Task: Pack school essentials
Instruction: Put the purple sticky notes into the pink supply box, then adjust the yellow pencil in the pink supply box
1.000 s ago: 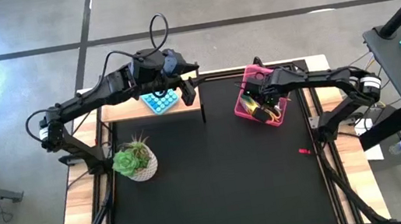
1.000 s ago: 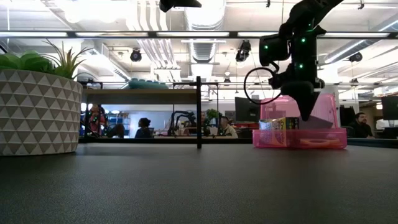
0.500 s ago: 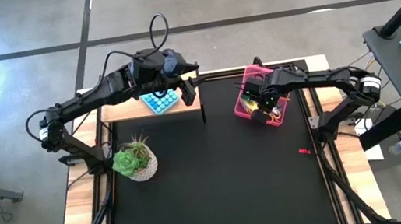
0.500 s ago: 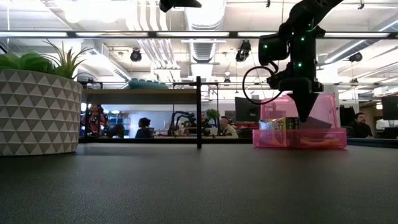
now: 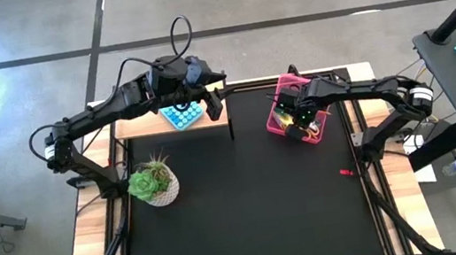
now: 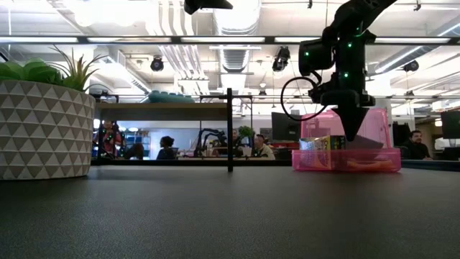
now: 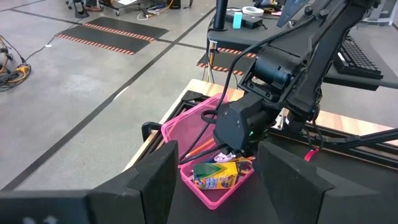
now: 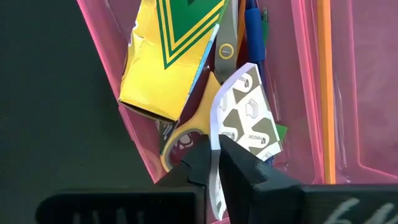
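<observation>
A pink box (image 5: pixel 285 101) stands at the table's far right. In it lie a yellow box with green chevrons (image 8: pixel 168 56), yellow-handled scissors (image 8: pixel 184 135), a blue pen (image 8: pixel 254 31) and an orange pencil (image 8: pixel 323 81). My right gripper (image 8: pixel 214 163) reaches down into the box (image 6: pixel 345 160) and is shut on a white printed card (image 8: pixel 245 115). My left gripper (image 5: pixel 214 104) hangs open and empty above the table's far edge, left of the pink box (image 7: pixel 186 124). My right gripper pinches the white card's edge (image 8: pixel 214 140) between its two fingers. The fingers (image 6: pixel 352 129) come from above, pointing down into the pink box. The card stands on edge among the scissors and the pen, tilted, inside the box.
A green plant in a patterned white pot (image 5: pixel 154 184) stands at the table's left. A blue item (image 5: pixel 181 114) lies on the wooden shelf at the far left. A small red thing (image 5: pixel 346 172) lies near the right edge. A thin black post (image 6: pixel 229 129) stands at the far edge.
</observation>
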You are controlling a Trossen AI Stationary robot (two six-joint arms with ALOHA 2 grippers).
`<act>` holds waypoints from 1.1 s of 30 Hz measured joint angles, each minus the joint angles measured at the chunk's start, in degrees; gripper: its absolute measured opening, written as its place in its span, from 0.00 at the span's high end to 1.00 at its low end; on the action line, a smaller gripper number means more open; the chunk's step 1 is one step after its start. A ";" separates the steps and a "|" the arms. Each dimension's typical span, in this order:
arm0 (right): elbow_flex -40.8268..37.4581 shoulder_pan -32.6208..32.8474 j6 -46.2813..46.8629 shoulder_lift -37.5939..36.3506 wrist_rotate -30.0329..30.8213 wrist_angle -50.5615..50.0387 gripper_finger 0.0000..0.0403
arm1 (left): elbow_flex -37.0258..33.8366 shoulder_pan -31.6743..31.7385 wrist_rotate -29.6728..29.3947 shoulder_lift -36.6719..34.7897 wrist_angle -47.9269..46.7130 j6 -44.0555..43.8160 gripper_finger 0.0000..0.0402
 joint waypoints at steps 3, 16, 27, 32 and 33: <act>0.00 -0.02 0.00 0.00 0.04 0.00 0.91 | 0.00 0.00 -0.01 0.02 0.01 0.00 0.49; 0.55 -0.03 -0.17 -0.41 0.20 -1.57 0.60 | 0.00 0.04 0.00 0.02 0.02 0.00 0.49; 1.79 -6.69 0.86 -1.65 3.75 -3.56 0.56 | 0.00 0.02 0.00 0.02 0.22 -0.02 0.49; 1.73 -10.61 0.16 -1.25 3.91 -3.54 0.59 | 0.00 0.00 0.00 0.02 0.21 -0.05 0.49; 1.63 -10.98 -0.95 -1.22 3.88 -3.50 0.60 | 0.00 0.00 0.00 0.02 0.22 -0.06 0.49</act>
